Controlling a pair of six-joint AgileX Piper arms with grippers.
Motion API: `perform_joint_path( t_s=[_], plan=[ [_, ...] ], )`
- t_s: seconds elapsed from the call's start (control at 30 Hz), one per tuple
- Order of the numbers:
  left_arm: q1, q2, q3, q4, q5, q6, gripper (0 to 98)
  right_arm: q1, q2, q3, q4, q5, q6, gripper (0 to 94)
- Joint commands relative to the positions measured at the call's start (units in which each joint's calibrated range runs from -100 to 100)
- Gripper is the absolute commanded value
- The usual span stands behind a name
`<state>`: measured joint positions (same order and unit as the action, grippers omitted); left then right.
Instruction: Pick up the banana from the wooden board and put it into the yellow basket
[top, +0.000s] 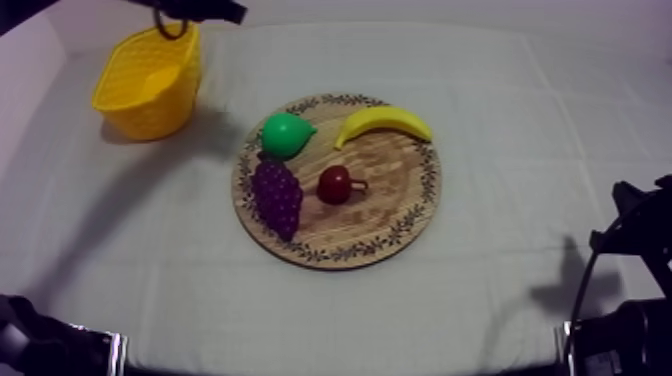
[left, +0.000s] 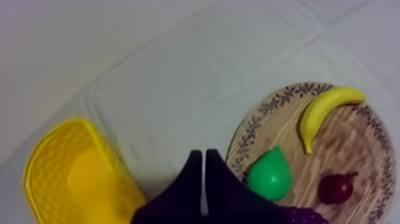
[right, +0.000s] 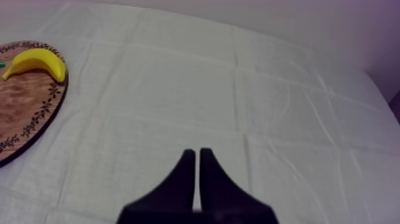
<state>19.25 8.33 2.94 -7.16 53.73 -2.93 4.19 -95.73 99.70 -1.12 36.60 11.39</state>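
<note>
The yellow banana lies on the far right part of the round wooden board, curved along its patterned rim. The yellow basket stands at the far left of the table, with nothing showing inside it. My left gripper is shut on nothing and hangs over the cloth between the basket and the board, short of the banana. In the top view that gripper is above the basket's far edge. My right gripper is shut and empty over bare cloth, well to the right of the banana.
A green pear, a purple bunch of grapes and a small red fruit share the board's left and middle. My right arm rests at the lower right edge. Open cloth lies between the board and the basket.
</note>
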Motion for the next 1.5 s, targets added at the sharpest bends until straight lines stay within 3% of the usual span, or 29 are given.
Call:
perform_joint_path(
  t_s=[0.0, 0.33, 0.67, 0.83, 1.0, 1.23, 1.47],
  plan=[
    [0.36, 14.64, -16.35, 0.3, 3.48, -2.24, 1.0, 0.02, -0.02, -0.03, -0.03, 0.01, 0.0, 0.3],
    [4.39, 29.61, -29.71, 1.27, 6.32, -7.5, 2.4, 0.02, -0.02, -0.03, -0.03, 0.01, 0.02, 0.3],
    [8.09, 31.41, -26.56, 1.62, 5.85, -15.89, 4.0, 0.02, -0.02, -0.03, -0.03, 0.01, 0.02, 0.3],
    [8.73, 31.16, -26.15, 1.78, 8.54, -18.6, 4.9, 0.02, -0.02, -0.03, -0.03, 0.01, 0.02, 0.3],
    [8.81, 30.52, -26.24, 3.19, 10.33, -20.71, 5.7, 0.02, -0.02, -0.03, -0.03, 0.01, 0.02, 0.3],
    [8.82, 31.75, -28.03, 4.35, 12.9, -22.09, 6.8, 0.02, -0.02, -0.03, -0.03, 0.01, 0.02, 0.3],
    [8.28, 32.28, -28.75, 4.82, 12.36, -19.35, 11.8, 0.02, -0.02, -0.03, -0.03, 0.01, 0.0, 0.3]
  ],
)
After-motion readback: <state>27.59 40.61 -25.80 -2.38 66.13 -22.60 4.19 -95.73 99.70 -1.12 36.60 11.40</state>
